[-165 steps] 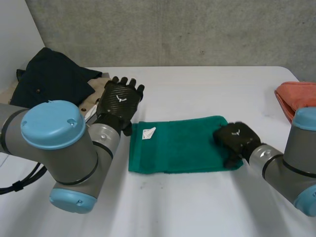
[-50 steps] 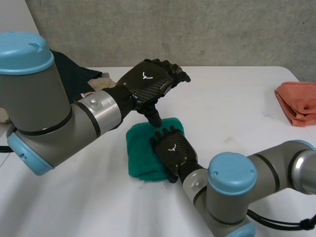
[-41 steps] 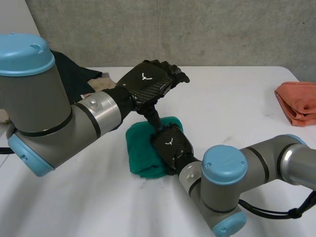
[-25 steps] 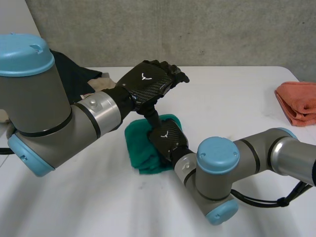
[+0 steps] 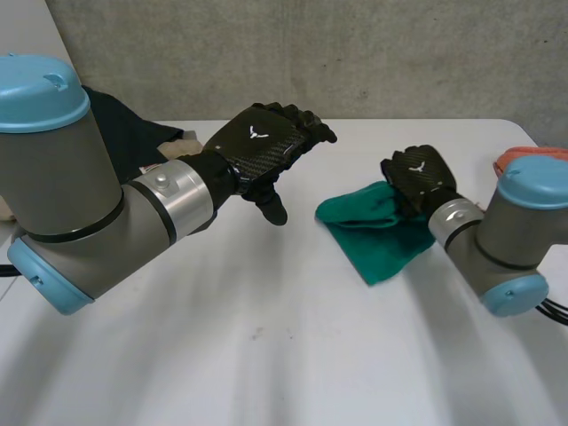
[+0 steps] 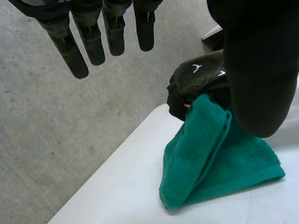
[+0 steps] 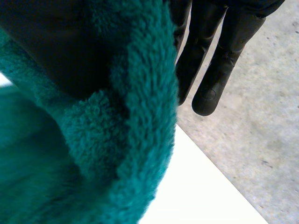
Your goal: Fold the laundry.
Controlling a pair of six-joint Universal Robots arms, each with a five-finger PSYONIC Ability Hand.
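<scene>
A green towel (image 5: 382, 238) hangs bunched from my right hand (image 5: 417, 174) at the right of the table; its lower end reaches down to the tabletop. That hand is shut on the towel's upper edge. In the left wrist view the right hand (image 6: 196, 79) clutches the top of the towel (image 6: 210, 158) beyond my own thumb. The right wrist view has the towel (image 7: 126, 140) pressed against the palm, with fingers (image 7: 208, 60) reaching past it. My left hand (image 5: 257, 142) hovers open above the table's middle, fingers (image 6: 77, 46) straight, holding nothing.
A dark garment (image 5: 115, 124) lies in a heap at the back left with something tan (image 5: 173, 146) beside it. An orange cloth (image 5: 515, 158) peeks out behind my right arm at the far right. The white table (image 5: 284, 355) stretches toward me.
My right hand closed on the folded towel in the middle and carried it off to the right, where it now hangs loose. The left hand has moved up and sideways.
</scene>
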